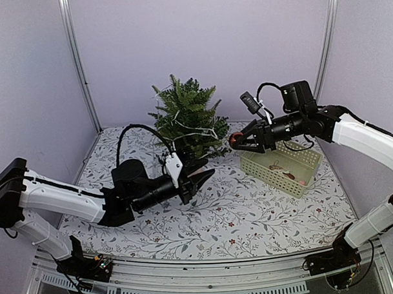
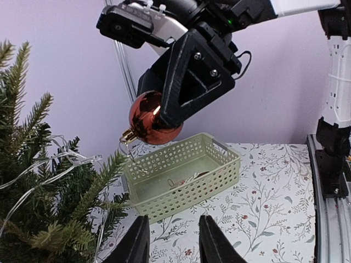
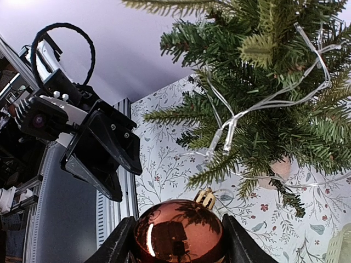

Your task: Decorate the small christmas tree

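**A:** Where is the small christmas tree (image 1: 186, 118) in relation to the right jaws?

**B:** Just ahead of their tips. Those jaws are closed on a red bauble (image 3: 178, 233), with one finger (image 3: 118, 244) pressed to each side. Its gold cap (image 3: 205, 198) points at the lower branches. It is near them, but I cannot tell whether it touches.

**A:** And in relation to the left jaws?

**B:** The tree stands just off to their left and slightly ahead, upright on the floral surface (image 1: 250, 209). The left jaws are partly open with nothing between them. The bauble hangs above and beyond their tips, well apart.

**A:** Is anything else close by?

**B:** A pale green basket (image 2: 181, 183) sits on the surface below the right jaws and ahead of the left ones. A few small things lie in it, too small to tell. A white light string (image 3: 230, 129) runs through the tree's branches.
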You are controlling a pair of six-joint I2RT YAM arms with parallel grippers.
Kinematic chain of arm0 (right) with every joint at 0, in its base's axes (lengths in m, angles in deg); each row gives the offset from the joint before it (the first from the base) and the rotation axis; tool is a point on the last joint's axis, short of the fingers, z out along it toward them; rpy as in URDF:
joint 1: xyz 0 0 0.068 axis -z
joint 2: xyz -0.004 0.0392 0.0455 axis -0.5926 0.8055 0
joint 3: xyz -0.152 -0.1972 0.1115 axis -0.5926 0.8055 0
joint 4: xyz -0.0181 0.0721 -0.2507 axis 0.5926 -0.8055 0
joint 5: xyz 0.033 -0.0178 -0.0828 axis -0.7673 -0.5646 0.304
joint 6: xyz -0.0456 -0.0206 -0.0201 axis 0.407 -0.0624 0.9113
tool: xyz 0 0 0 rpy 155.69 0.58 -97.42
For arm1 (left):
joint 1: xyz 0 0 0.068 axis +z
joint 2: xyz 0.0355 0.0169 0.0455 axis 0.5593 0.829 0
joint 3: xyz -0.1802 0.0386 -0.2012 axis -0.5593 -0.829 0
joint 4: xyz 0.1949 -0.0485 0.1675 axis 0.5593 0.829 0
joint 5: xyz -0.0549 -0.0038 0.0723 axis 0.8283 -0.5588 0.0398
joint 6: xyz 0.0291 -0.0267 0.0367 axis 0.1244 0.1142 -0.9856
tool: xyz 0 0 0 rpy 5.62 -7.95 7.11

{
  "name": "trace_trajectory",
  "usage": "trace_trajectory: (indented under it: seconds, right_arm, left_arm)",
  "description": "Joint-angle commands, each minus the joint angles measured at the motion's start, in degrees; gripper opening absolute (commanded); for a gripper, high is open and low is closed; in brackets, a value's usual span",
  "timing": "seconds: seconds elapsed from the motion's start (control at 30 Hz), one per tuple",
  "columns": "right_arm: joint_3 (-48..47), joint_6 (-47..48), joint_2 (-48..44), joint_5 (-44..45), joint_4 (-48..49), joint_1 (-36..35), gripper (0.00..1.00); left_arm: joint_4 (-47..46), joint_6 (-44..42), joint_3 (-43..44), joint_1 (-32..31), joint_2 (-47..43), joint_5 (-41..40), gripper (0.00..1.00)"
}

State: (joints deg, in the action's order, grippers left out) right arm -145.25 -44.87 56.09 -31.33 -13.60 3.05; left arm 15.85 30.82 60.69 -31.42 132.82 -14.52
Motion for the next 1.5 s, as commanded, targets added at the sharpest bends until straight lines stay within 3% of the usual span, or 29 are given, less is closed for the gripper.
trace_trajectory:
  seconds: [0.0, 0.43, 1.47]
  right_arm:
    - [-0.3, 0.2, 1.3, 1.0, 1.9, 1.2, 0.26]
    - [1.9, 1.7, -2.5, -4.7, 0.8, 1.0, 0.25]
    - [-2.0, 2.3, -1.0, -3.1, -2.2, -2.6, 0.24]
  left_arm:
    - [-1.0, -0.4, 0.4, -0.8, -1.2, -1.1, 0.33]
    - [-1.8, -0.9, -0.5, -0.9, -0.3, -1.2, 0.31]
    - [-4.6, 3.1, 12.9, -1.6, 15.4, -9.1, 0.27]
